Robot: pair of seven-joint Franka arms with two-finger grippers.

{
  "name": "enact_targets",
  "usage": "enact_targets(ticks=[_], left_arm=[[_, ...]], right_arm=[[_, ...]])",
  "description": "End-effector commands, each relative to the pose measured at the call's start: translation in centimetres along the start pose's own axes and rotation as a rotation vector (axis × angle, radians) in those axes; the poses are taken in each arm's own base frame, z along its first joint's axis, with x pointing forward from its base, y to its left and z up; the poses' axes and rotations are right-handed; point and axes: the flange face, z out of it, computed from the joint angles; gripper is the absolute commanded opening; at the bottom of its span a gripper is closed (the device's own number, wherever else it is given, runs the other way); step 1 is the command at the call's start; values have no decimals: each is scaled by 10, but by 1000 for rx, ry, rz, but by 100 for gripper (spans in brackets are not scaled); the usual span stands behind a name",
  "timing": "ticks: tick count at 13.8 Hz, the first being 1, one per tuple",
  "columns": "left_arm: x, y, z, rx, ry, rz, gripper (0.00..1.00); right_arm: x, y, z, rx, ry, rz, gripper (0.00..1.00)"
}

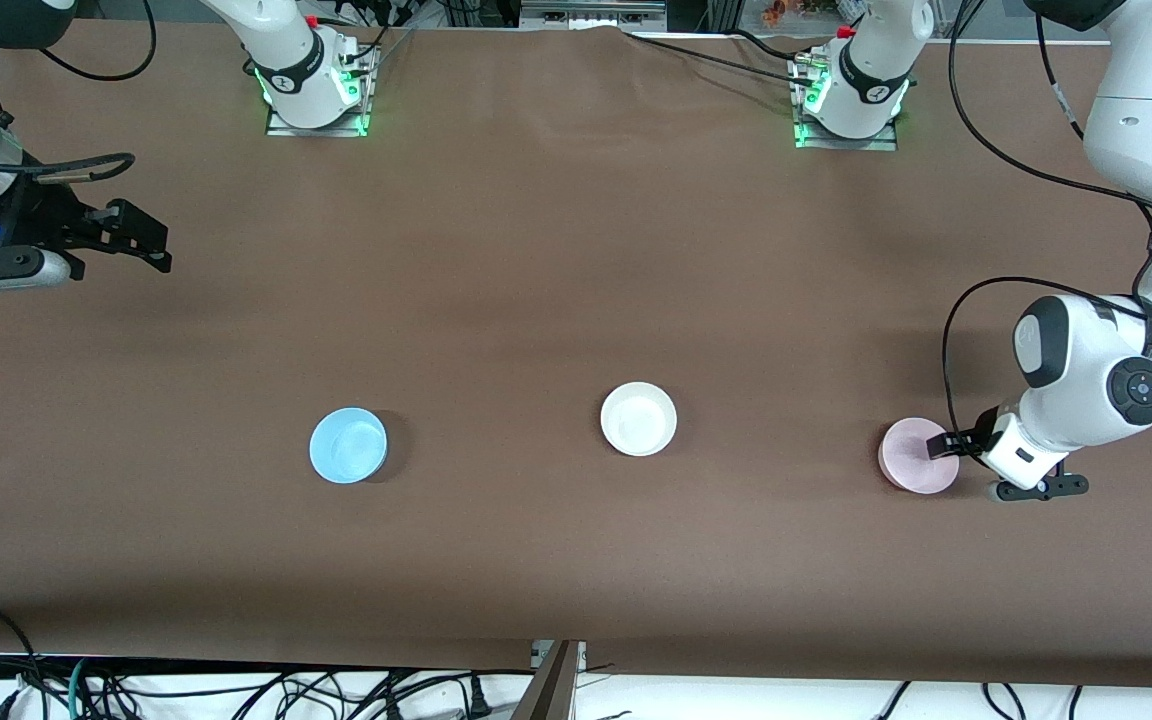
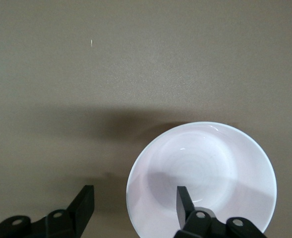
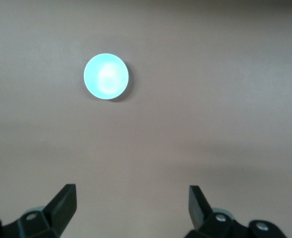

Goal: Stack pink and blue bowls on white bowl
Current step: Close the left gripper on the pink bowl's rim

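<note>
- Left wrist view showed my left end effector (image 2: 135, 203) part open, straddling the pink bowl's (image 2: 201, 181) thin rim, one finger inside; nothing clamped yet.
- Pink bowl sat toward the left arm's end of the tabletop (image 1: 576, 250), apart from the white bowl (image 1: 638, 418) and blue bowl (image 1: 348, 445); it looked light, stiff and slippery, so I judged the rim the best hold.
- Right end effector (image 1: 141, 240) waited wide open and empty.

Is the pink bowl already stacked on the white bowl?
No, the pink bowl sits on the table toward the left arm's end, apart from the white bowl.

I see two white arms (image 1: 1076, 380) with black joint bands, black cables looped alongside, green lights at each base (image 1: 316, 110), and black two-finger grippers (image 1: 141, 240).
</note>
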Motion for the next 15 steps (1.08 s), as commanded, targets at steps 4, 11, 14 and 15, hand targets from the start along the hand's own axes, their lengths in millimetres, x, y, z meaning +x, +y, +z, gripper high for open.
enact_targets(ticks=[4, 11, 14, 15], left_arm=[[-8, -1, 6, 19, 3, 31, 60], [-9, -2, -14, 34, -5, 39, 56], [-10, -1, -15, 35, -11, 39, 54], [-10, -1, -16, 36, -12, 39, 54]], right_arm=[[4, 0, -5, -5, 5, 1, 100], [4, 2, -6, -5, 6, 10, 100], [4, 4, -5, -5, 6, 14, 100], [5, 4, -6, -5, 8, 14, 100]])
